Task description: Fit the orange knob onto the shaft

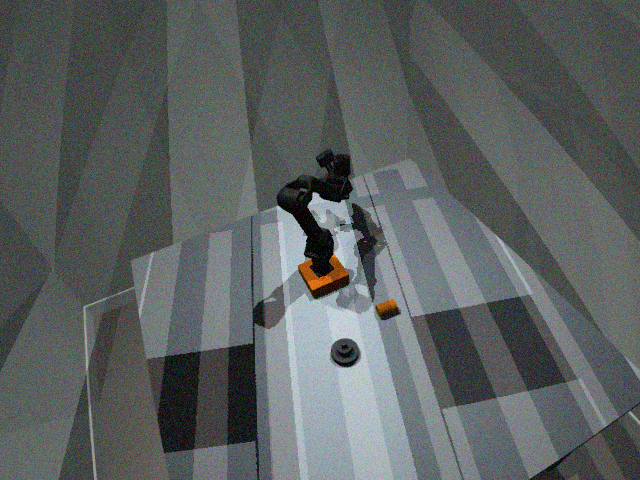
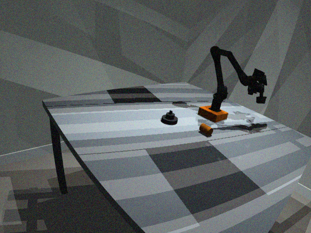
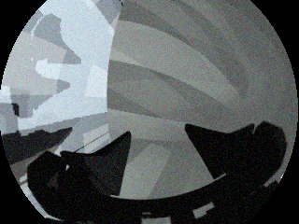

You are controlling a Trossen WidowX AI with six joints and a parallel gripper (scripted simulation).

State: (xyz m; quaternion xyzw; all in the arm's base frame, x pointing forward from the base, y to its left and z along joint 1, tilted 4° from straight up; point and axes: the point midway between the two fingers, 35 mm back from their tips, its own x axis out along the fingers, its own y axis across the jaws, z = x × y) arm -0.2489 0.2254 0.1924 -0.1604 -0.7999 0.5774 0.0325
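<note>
The orange knob (image 1: 387,308) (image 2: 205,129) is a small cylinder lying on its side on the table. The round dark pedestal (image 1: 354,357) (image 2: 169,121) stands apart from it, stepped, with the short dark shaft (image 1: 344,346) (image 2: 170,111) upright and bare on top. The shaft's flat side cannot be made out. My gripper (image 3: 158,131) (image 2: 261,99) is open and empty, its two dark fingers wide apart in the wrist view. It hangs beyond the arm's base, on the far side from the pedestal and away from the knob. Neither knob nor pedestal shows in the wrist view.
The arm's orange base block (image 1: 329,283) (image 2: 212,116) stands near the knob and pedestal. The striped table (image 1: 320,413) (image 2: 100,127) has an edge near the gripper. Dark arm shadows and dark printed patches mark its top.
</note>
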